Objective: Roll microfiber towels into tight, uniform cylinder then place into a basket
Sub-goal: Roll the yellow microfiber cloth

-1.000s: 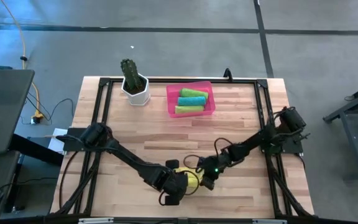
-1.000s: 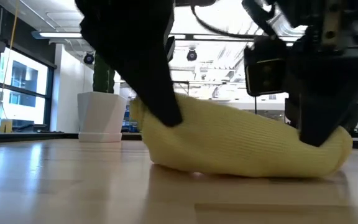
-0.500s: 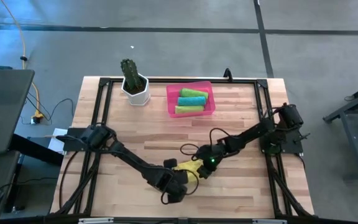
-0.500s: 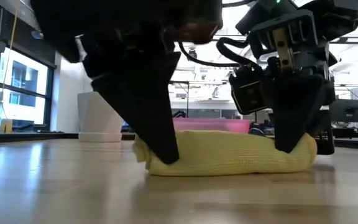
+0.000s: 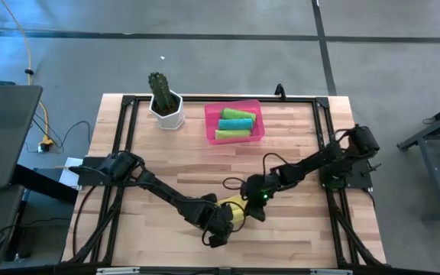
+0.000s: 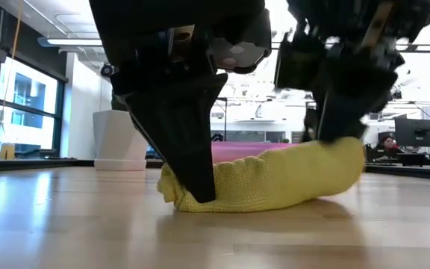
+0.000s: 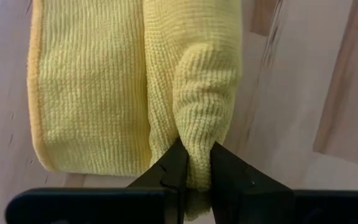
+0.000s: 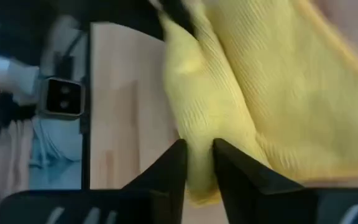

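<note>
A yellow towel [image 5: 235, 212], partly rolled into a thick roll [image 6: 275, 183], lies on the wooden table near its front edge. My left gripper [image 5: 221, 225] stands at the roll's left end and my right gripper [image 5: 254, 206] at its right end, each shut on the cloth. The roll's left end rests on the table and its right end [image 6: 342, 161] is raised. At the far side stands the pink basket [image 5: 208, 126] with two lime green rolled towels [image 5: 237, 114] and a teal one [image 5: 235, 124] lying in it. My left gripper pinches the rolled towel's end [image 7: 194, 146] between its two fingers, several layers thick. The fingers [image 6: 200, 179] come steeply from above, pointing down. That end sits on the table. My right gripper pinches the roll's other end [image 8: 197, 155] between its two fingers, slanting down from the table's right. That end hangs lifted off the table, so the roll tilts up toward it.
A white pot with a green cactus [image 5: 165, 103] stands at the far left, beside the basket. A black frame [image 5: 124, 137] runs along the table's edges. Bare wood [image 5: 205, 164] lies between the towel and the basket.
My right gripper has moved its end of the yellow roll a little toward the far edge, both grippers turning about their wrists. My right gripper has shifted toward the far edge and up; the roll's right end, then on the table, is now lifted, while its left end has come down.
</note>
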`<move>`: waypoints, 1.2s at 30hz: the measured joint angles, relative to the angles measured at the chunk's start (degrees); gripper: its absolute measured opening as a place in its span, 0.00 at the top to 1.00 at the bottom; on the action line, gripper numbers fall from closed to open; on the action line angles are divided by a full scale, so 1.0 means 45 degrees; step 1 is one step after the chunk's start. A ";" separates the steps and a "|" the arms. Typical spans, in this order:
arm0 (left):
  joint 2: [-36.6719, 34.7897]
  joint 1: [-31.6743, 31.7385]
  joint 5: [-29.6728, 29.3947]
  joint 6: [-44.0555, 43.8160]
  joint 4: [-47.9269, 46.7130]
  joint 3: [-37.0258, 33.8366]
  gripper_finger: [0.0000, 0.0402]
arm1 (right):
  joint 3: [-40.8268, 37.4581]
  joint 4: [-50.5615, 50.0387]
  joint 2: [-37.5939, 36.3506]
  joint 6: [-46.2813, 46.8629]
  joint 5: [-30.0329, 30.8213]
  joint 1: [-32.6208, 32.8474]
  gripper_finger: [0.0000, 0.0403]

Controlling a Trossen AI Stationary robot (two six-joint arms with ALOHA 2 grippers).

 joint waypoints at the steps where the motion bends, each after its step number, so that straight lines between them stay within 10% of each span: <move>1: 0.0004 0.0007 0.0004 -0.0005 -0.0004 0.0000 0.91 | 0.0000 -0.0040 -0.0253 -0.0634 0.0032 0.0026 0.79; 8: 0.0024 0.0217 0.0319 0.0058 0.0054 -0.0015 0.91 | 0.0010 0.0049 -0.1950 -0.6126 0.1045 0.1352 0.67; 15: 0.0019 0.0438 0.0749 0.0063 0.0073 -0.0024 0.91 | 0.0034 0.0139 -0.1529 -1.1500 0.6227 0.4241 0.66; 20: 0.0019 0.0499 0.0814 0.0068 0.0078 -0.0029 0.91 | 0.0034 0.0379 -0.0377 -1.0604 0.8534 0.4765 0.66; 36: 0.0015 0.0510 0.1020 0.0063 0.0111 -0.0044 0.91 | 0.0044 -0.0139 0.0186 -1.0304 0.9070 0.3765 0.54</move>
